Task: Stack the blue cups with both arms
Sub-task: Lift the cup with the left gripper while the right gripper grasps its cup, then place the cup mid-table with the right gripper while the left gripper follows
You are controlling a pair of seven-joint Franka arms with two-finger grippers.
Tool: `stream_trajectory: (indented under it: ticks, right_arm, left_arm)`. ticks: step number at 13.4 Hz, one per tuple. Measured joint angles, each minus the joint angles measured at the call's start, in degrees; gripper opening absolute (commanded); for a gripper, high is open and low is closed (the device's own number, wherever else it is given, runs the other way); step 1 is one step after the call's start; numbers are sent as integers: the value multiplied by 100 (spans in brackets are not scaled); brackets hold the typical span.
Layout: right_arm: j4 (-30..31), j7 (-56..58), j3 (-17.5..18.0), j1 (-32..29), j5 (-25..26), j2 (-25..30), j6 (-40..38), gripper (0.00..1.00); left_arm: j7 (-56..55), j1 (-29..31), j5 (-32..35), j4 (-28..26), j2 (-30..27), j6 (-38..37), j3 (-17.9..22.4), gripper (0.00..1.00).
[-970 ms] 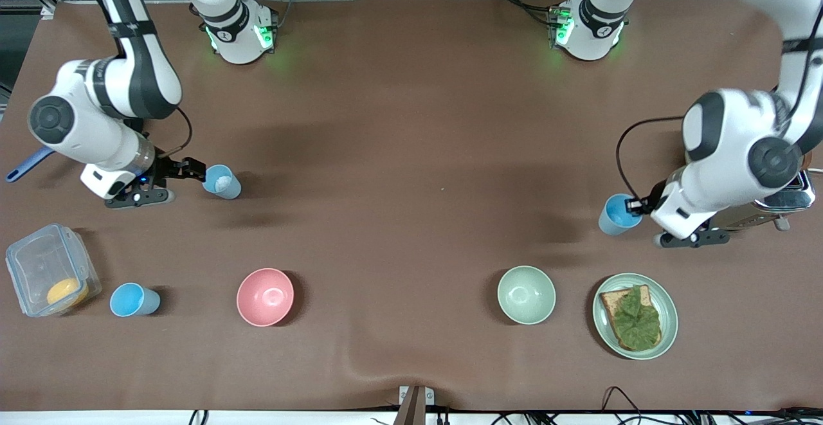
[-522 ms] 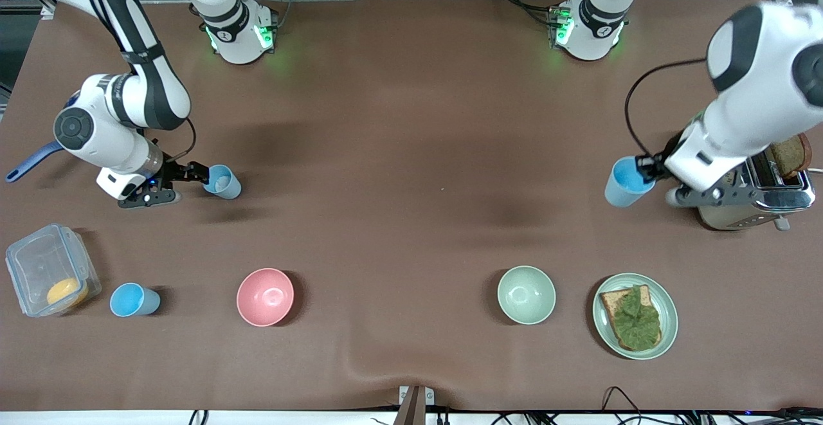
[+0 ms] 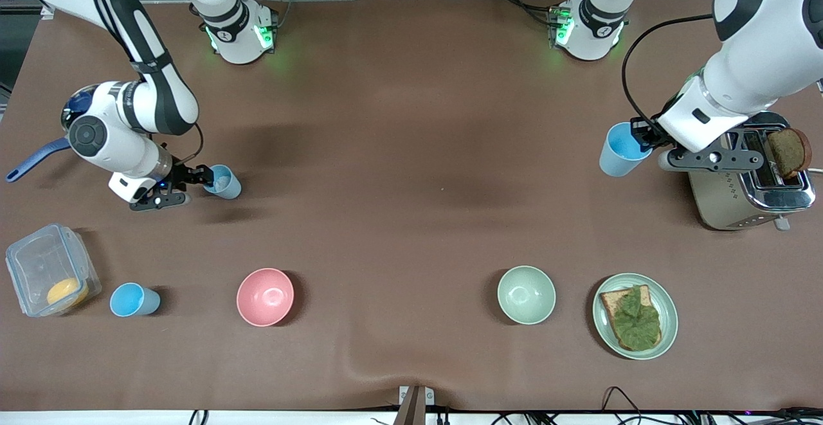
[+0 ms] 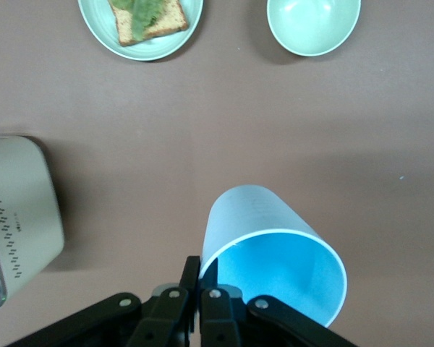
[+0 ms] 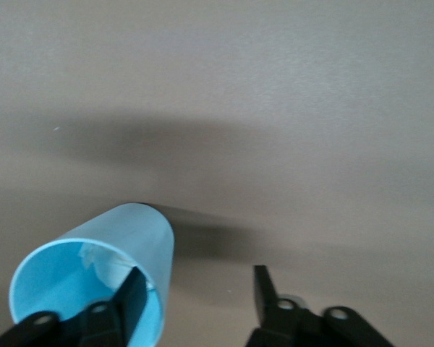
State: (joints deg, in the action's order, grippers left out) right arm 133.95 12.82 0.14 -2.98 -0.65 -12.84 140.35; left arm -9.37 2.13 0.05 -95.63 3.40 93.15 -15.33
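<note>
A sky-blue cup hangs over the table beside the toaster, my left gripper shut on its rim. In the left wrist view both fingers pinch the wall of that cup. A dull grey-blue cup with a white scrap inside stands toward the right arm's end of the table. My right gripper is open at its rim. In the right wrist view one finger is inside the cup and the other stands well outside it. Another blue cup stands nearer the front camera.
A pink bowl and a pale green bowl sit nearer the front camera. A green plate with toast and lettuce lies beside the green bowl. A toaster holds a bread slice. A clear container stands by the third cup.
The left arm has raised its cup and carried it toward the robot bases, uncovering the toaster. The right gripper has crept forward onto the grey-blue cup's rim and its jaws have narrowed.
</note>
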Motion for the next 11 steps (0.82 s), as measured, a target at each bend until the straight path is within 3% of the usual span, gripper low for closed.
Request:
stream_trajectory:
  ticks: [6,11]
  right_arm:
    - [-130,-21,24,269,-315,9,-200,0]
    - [-1258,-293,53,854,-573,96,-1281,0]
  left_arm:
    - [6,43,-123,196,153,12,20,0]
    - [8,65,-123,207,162,12,25,0]
